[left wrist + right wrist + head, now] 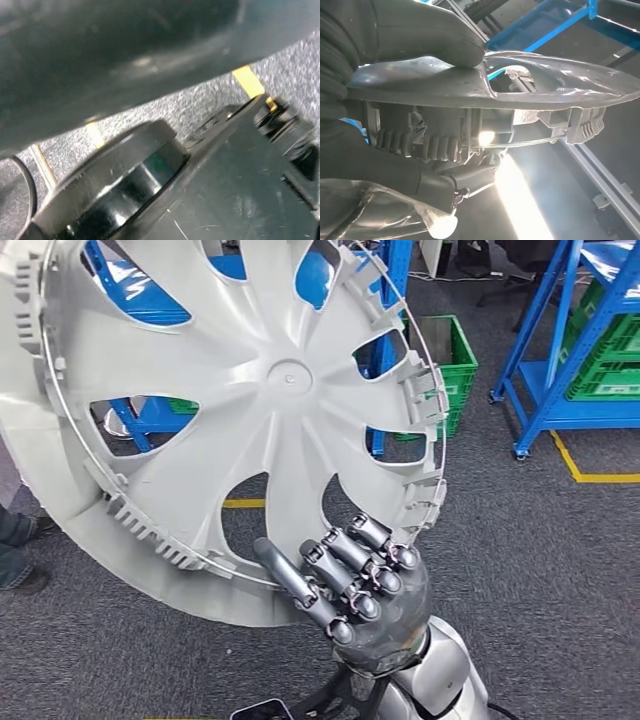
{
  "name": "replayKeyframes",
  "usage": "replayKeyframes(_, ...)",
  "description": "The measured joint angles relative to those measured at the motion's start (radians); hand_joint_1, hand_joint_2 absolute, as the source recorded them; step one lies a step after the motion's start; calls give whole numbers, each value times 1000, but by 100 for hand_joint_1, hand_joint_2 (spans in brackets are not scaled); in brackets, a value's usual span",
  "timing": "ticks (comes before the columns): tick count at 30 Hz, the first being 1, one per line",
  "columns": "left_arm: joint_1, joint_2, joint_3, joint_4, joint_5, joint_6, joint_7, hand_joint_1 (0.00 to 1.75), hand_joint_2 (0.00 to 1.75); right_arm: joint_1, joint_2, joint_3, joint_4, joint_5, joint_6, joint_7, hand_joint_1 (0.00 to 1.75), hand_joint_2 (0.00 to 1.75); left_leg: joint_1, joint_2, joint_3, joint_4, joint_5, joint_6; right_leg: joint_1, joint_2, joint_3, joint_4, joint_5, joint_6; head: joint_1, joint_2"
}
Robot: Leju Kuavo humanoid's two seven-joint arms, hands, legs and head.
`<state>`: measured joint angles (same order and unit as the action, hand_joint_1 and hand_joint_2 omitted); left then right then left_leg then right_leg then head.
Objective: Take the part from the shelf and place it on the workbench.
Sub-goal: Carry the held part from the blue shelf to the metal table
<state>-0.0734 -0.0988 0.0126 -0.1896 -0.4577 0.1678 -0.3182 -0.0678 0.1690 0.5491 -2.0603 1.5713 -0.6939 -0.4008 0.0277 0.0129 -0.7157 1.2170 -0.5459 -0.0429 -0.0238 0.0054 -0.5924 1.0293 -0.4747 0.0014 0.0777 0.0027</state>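
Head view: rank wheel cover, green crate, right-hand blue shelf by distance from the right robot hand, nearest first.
1. Wheel cover: gripped at its lower rim by the right robot hand.
2. Green crate: on the floor beyond the cover, up and slightly right of the robot hand.
3. Blue shelf: far right, at the top corner, holding more green crates.

Even bright light; wrist views blurred, glary.
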Motion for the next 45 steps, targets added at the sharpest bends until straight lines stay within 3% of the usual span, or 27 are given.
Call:
replayKeyframes(1,0,0,0,0,0,0,0,0,0,0,0,0,0,0,0,0,175,175,-1,-4,-11,61,-37,2,3,3,-14,1,10,-1,-1,0)
replayKeyframes(2,0,-1,0,0,0,0,0,0,0,1,0,-1,0,0,0,0,175,175,-2,-6,-6,92,-56,5,6,6,-27,1,20,-1,-1,0)
replayKeyframes(3,0,-1,0,0,0,0,0,0,0,1,0,-1,0,0,0,0,175,175,-3,-6,19,81,-58,10,9,9,-39,1,29,-1,-1,0)
replayKeyframes(6,-4,0,0,0,0,0,0,0,0,1,0,-2,0,0,0,0,175,175,-12,-16,176,-121,-14,33,14,18,-66,1,57,6,-1,0)
replayKeyframes(7,-6,0,0,0,0,0,0,0,0,0,1,-2,0,0,0,0,175,175,-16,-19,210,-176,-5,38,14,19,-70,0,65,10,-1,0)
replayKeyframes(8,-7,0,0,0,0,0,0,0,0,0,1,-2,0,0,0,0,175,175,-21,-21,224,-203,0,41,14,20,-73,-1,73,16,0,0)
replayKeyframes(11,-6,-1,0,0,-1,0,0,0,0,1,1,-3,0,0,0,-1,175,175,-26,-15,209,-214,29,54,10,21,-80,-13,95,35,1,0)
replayKeyframes(12,-5,-2,0,0,0,0,1,0,0,0,1,-3,0,0,0,-1,175,175,-24,-11,201,-219,41,61,10,19,-89,-5,80,39,2,0)
replayKeyframes(14,-6,-2,0,0,0,0,1,0,0,0,1,-3,0,0,0,-2,175,175,-21,-3,179,-226,65,73,9,10,-120,73,-2,44,6,0)
replayKeyframes(16,-5,-3,0,0,0,-1,1,0,0,1,1,-3,0,0,0,-2,175,175,-22,2,154,-226,83,77,9,5,-150,206,-88,49,8,0)
replayKeyframes(17,-4,-3,0,0,0,-2,1,0,0,1,1,-3,0,0,0,-2,175,175,-23,6,143,-226,92,77,9,4,-153,254,-102,51,8,0)
replayKeyframes(18,-3,-4,0,0,0,-3,1,0,0,2,1,-3,0,0,0,-2,175,175,-24,9,132,-226,100,76,9,4,-140,271,-96,51,8,0)
replayKeyframes(19,-3,-4,0,0,0,-3,1,0,0,2,1,-3,0,0,0,-2,175,175,-24,11,123,-225,108,74,10,2,-108,248,-76,50,8,0)
replayKeyframes(21,-3,-6,0,0,0,-3,1,0,0,1,1,-3,0,0,0,-4,175,175,-26,13,111,-224,120,68,13,-7,8,108,-46,41,8,0)
replayKeyframes(23,-3,-8,0,0,1,-3,0,0,0,-1,1,-3,0,0,0,-9,175,175,-28,15,105,-222,132,58,19,-19,101,-24,-55,32,7,0)
replayKeyframes(24,-4,-8,0,0,1,-3,0,0,0,-1,1,-3,0,0,0,-12,175,175,-29,16,104,-220,134,54,20,-22,117,-55,-65,30,7,0)
replayKeyframes(28,-3,-8,0,0,4,-3,-1,0,0,0,1,-3,0,0,0,-19,175,175,-30,17,102,-218,103,70,21,-21,108,-66,-63,26,3,0)
replayKeyframes(32,-2,-7,0,0,9,-3,0,0,0,0,1,-3,0,0,0,-21,175,175,-29,15,98,-228,159,55,24,-21,98,-59,-54,19,3,0)
replayKeyframes(45,-1,-6,0,0,10,-3,4,0,0,0,1,-3,0,0,0,-21,175,175,-29,14,92,-230,160,49,24,-22,91,-56,-53,16,4,0)
